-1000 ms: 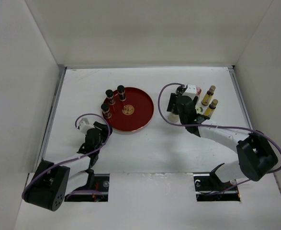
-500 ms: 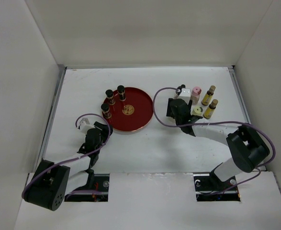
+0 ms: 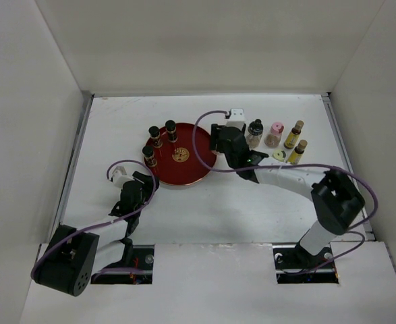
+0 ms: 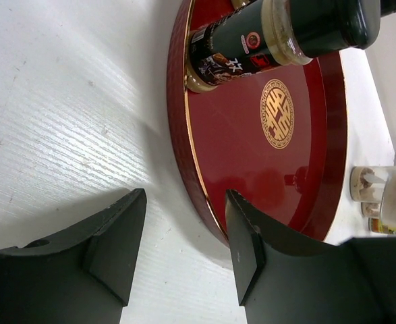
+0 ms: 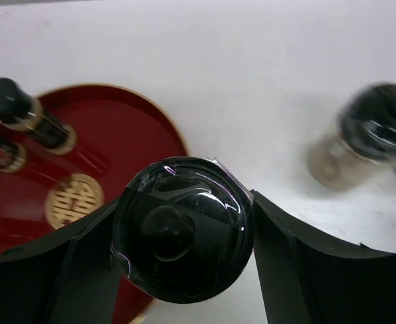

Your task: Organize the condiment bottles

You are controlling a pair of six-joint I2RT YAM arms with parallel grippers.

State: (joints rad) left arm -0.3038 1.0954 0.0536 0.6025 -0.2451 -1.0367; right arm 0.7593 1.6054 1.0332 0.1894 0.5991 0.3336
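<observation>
**Right arm holds a jar at the tray rim; set-down not yet made**

We find the right fingers (image 3: 226, 140) clenched on the held jar (image 5: 181, 226), one finger against each side of its cap. We judge the step in hand to be delivery of this jar to the red tray (image 3: 194, 145). In the right wrist view the tray rim runs below and to the left of the fingers, and bare bench (image 3: 204, 209) lies under their right side. The jar therefore hangs about over the rim, not over the tray floor.

In our judgement, the next move calls for:
- travel further to the left of the fingers, over open tray floor;
- clearance from the three bottles (image 3: 155, 135) standing well left of the fingers;
- an upright lowering, then release. A set-down on the rim could tip the jar.

The held jar shows a glossy black domed cap under clear film. Its body and contents are hidden beneath the cap.

To the right of the right fingers, a second dark-lidded jar (image 3: 255, 132), a pink-capped jar (image 3: 276, 133) and two yellow bottles (image 3: 294, 133) stand on the bench.

The left fingers (image 3: 142, 182) are released and grasp nothing. The tray rim lies just beyond their tips.
</observation>
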